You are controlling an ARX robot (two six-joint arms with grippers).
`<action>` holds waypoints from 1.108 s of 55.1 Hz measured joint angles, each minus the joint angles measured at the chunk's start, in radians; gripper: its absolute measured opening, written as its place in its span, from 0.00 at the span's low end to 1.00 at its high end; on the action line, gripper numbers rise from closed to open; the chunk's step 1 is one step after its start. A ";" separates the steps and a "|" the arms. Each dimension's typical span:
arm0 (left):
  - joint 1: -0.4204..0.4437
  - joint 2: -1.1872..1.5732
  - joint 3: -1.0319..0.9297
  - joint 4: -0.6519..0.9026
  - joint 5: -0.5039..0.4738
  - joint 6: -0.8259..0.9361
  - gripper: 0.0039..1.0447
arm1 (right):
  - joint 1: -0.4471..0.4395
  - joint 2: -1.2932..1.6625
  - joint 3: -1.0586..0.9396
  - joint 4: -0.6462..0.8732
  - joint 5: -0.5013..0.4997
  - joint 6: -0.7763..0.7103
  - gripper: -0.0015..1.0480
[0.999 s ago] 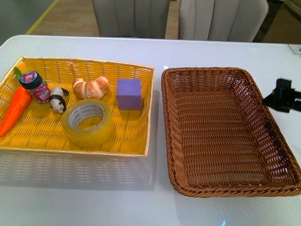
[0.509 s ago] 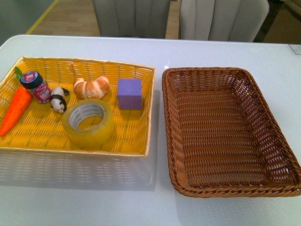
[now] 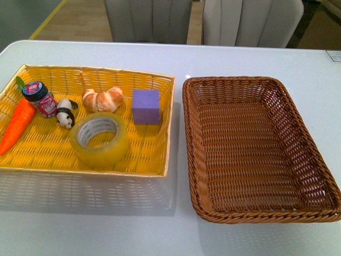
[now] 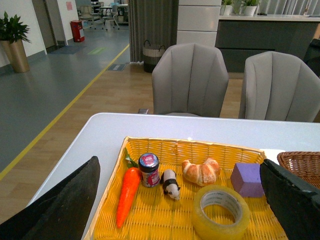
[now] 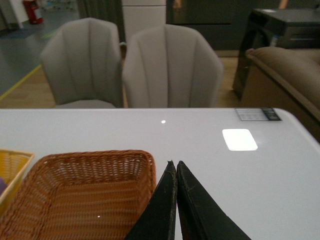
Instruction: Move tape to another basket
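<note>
The tape (image 3: 99,140), a yellowish translucent roll with a white core, lies flat in the front middle of the yellow woven tray (image 3: 122,172). It also shows in the left wrist view (image 4: 221,212). The dark brown wicker basket (image 3: 319,178) stands empty to the right of the tray; its rim shows in the left wrist view (image 4: 298,161) and its far part in the right wrist view (image 5: 90,158). No gripper shows in the front view. My left gripper (image 4: 182,202) is open, above and behind the tray, nothing between its fingers. My right gripper (image 5: 175,165) is shut and empty to the right of the basket.
The yellow tray also holds a carrot (image 3: 17,124), a small jar (image 3: 40,98), a panda figure (image 3: 65,112), a croissant (image 3: 103,99) and a purple block (image 3: 146,106). Two grey chairs (image 3: 149,20) stand behind the white table (image 3: 160,234).
Two seconds ago the right gripper showed at the right edge of the front view beside the basket; it has since left that view. The objects have not moved.
</note>
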 joint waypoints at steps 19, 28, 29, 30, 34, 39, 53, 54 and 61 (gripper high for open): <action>0.000 0.000 0.000 0.000 0.000 0.000 0.92 | 0.016 -0.322 -0.103 -0.211 0.004 0.000 0.02; 0.000 0.000 0.000 0.000 0.000 0.000 0.92 | 0.016 -0.465 -0.136 -0.317 0.004 0.000 0.02; 0.000 0.000 0.000 0.000 0.000 0.000 0.92 | 0.016 -0.473 -0.138 -0.324 0.004 0.000 0.02; 0.000 0.000 0.000 0.000 0.000 0.000 0.92 | 0.016 -0.496 -0.142 -0.344 0.004 0.000 0.02; 0.000 0.000 0.000 0.000 0.000 0.000 0.92 | 0.016 -0.561 -0.151 -0.399 0.004 0.000 0.02; 0.000 0.000 0.000 0.000 0.000 0.000 0.92 | 0.016 -0.624 -0.152 -0.451 0.005 0.000 0.02; 0.000 0.000 0.000 0.000 0.000 0.000 0.92 | 0.016 -0.801 -0.153 -0.610 0.005 0.000 0.02; 0.000 0.000 0.000 0.000 0.000 0.000 0.92 | 0.016 -0.814 -0.153 -0.622 0.005 0.000 0.02; 0.000 0.000 0.000 0.000 0.000 0.000 0.92 | 0.016 -0.886 -0.153 -0.689 0.005 0.000 0.02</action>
